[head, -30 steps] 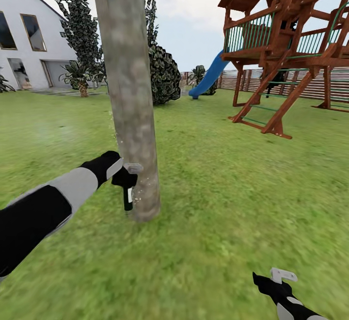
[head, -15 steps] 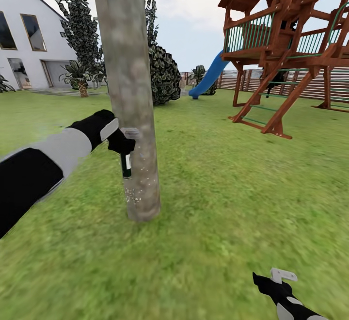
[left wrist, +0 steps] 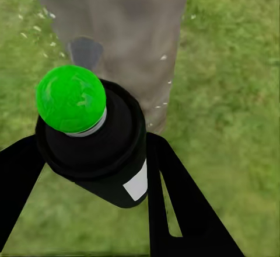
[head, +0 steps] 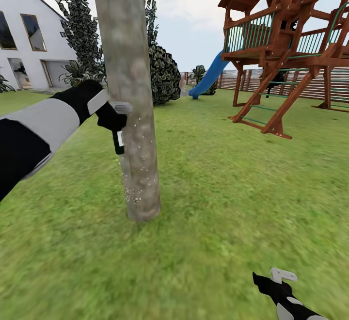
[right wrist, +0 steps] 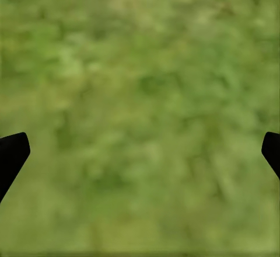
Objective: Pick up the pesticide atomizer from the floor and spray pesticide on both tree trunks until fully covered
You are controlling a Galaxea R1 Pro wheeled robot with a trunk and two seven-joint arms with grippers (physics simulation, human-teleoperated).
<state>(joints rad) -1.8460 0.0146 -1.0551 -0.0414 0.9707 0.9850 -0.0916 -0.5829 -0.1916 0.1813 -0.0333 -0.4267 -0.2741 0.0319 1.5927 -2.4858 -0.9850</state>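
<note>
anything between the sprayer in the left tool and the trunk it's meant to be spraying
Nothing visible stands between them. The left tool holds the pesticide atomizer right beside the tree trunk, with only open air and a few pale spray specks in the gap. In the left wrist view the trunk rises directly past the atomizer, over grass.

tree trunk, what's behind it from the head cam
Behind the tree trunk show a dark rounded bush, tall dark narrow trees and lawn. Whatever lies directly behind the trunk is covered by it.
</note>
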